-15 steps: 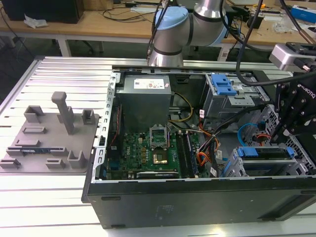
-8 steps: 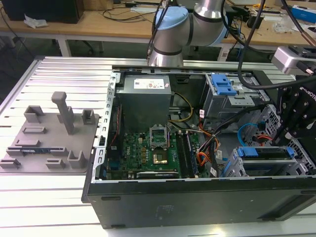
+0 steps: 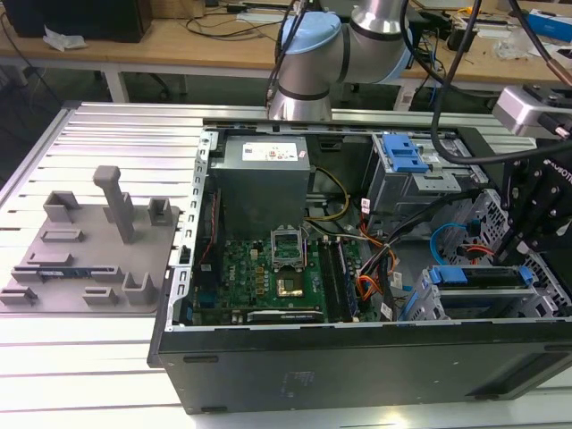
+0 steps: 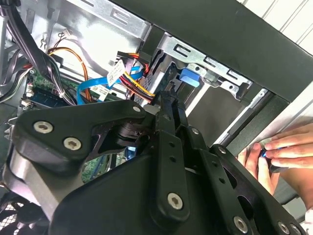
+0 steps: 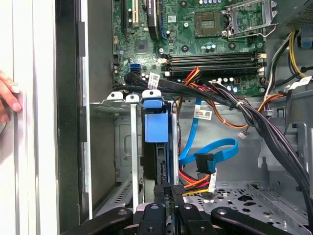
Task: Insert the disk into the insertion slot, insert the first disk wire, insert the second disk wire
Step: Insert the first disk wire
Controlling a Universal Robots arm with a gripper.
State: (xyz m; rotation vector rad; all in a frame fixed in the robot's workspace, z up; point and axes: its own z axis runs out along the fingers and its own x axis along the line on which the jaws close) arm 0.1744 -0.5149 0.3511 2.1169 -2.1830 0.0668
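- Disk (image 5: 156, 128) stands on edge inside the slot (image 5: 124, 147), its blue carrier end facing the motherboard (image 5: 195, 44).
- Pincer (image 5: 168, 190) is right at the disk's near edge, fingers drawn together; can't tell if they pinch it.
- Blue cable (image 5: 215, 149) loops just beside the cage.
- A person's hand (image 5: 9, 98) is beside the case.

We can make out part of the name "ROBOTIQ" on the gripper. We see a white label (image 3: 268, 154) on the power supply (image 3: 259, 192) and white tags (image 5: 203, 114) on the cables (image 5: 264, 128) beside the motherboard (image 5: 195, 44), but their lettering is too small for us.
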